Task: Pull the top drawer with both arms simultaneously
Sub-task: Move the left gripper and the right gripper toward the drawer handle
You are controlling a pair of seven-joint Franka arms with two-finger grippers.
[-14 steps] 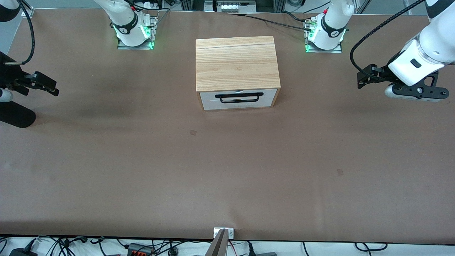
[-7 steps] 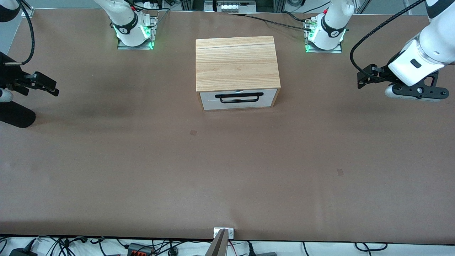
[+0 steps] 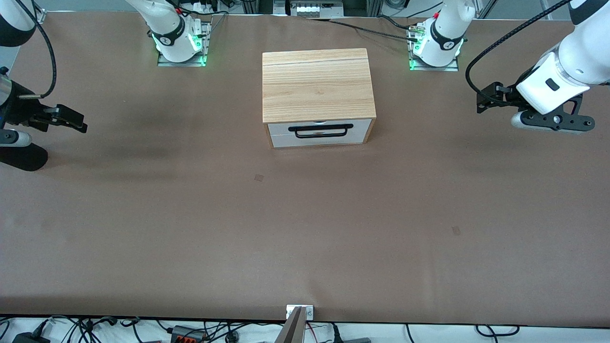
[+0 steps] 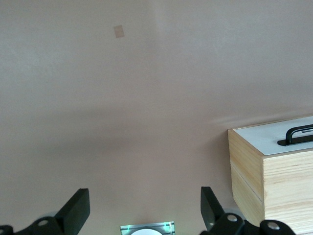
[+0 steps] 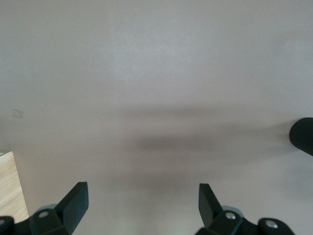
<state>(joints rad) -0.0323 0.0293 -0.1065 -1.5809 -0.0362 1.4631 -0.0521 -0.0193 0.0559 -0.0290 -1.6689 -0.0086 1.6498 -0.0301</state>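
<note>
The light wood cabinet (image 3: 317, 85) stands mid-table. Its drawer (image 3: 362, 126) has a white front and a long black bar handle (image 3: 320, 131), and sits flush and closed. My left gripper (image 3: 482, 99) hovers open and empty over the table toward the left arm's end, well apart from the cabinet. Its wrist view shows the open fingers (image 4: 78, 211), the cabinet side (image 4: 274, 181) and one end of the handle (image 4: 296, 134). My right gripper (image 3: 74, 120) hovers open and empty toward the right arm's end. Its wrist view shows spread fingers (image 5: 76, 201) over bare table and a cabinet corner (image 5: 9, 191).
A narrow wooden edge lies below the drawer. The arm bases (image 3: 180, 45) (image 3: 436, 47) stand by the table's edge farthest from the camera. A black rounded object (image 3: 21, 159) sits under the right gripper. Cables run along the table's near edge.
Both grippers have shifted slightly. The drawer has not moved.
</note>
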